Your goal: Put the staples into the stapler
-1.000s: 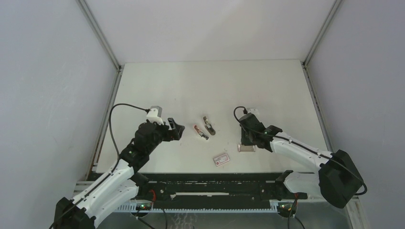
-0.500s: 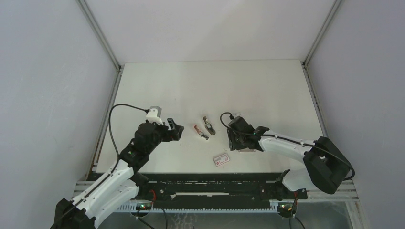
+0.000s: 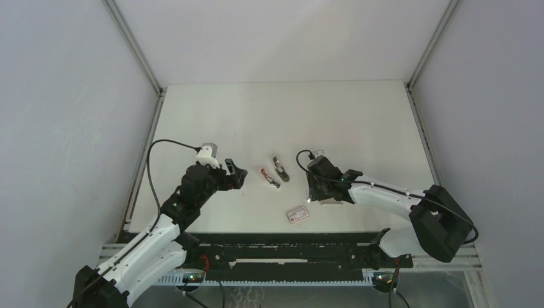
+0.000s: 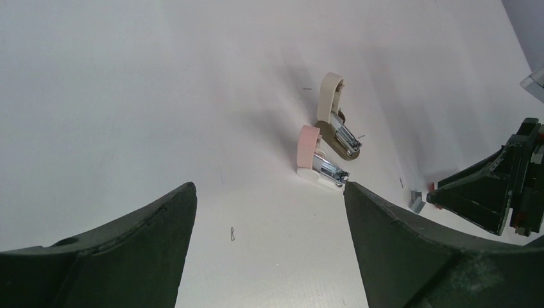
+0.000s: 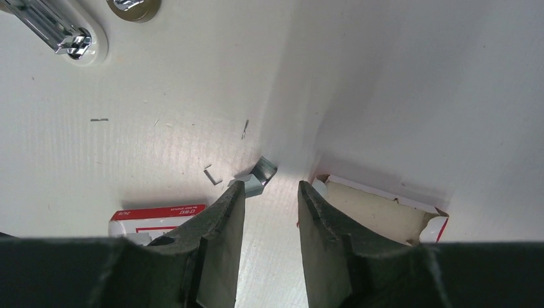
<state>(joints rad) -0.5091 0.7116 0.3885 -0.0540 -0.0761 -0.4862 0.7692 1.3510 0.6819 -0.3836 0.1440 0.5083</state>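
The stapler (image 4: 313,156) is pink with a silvery metal end and lies on the white table; it also shows in the top view (image 3: 270,178) and at the right wrist view's top left (image 5: 61,31). The staples (image 5: 259,178) are a small grey block on the table, just beyond the tip of my right gripper's left finger. They also show in the left wrist view (image 4: 417,201). My right gripper (image 5: 271,191) is open by a narrow gap, empty, and low over the table (image 3: 312,196). My left gripper (image 4: 269,189) is wide open and empty, left of the stapler (image 3: 236,172).
A second stapler (image 3: 280,169), beige and dark, lies right of the pink one. A white-and-red labelled box (image 3: 297,214) lies near the front edge. Its open tray (image 5: 378,212) is beside my right gripper. Loose single staples (image 5: 212,174) lie about.
My right arm has swung left from over the open tray and now has its fingers by the staples block. The left arm has not moved.
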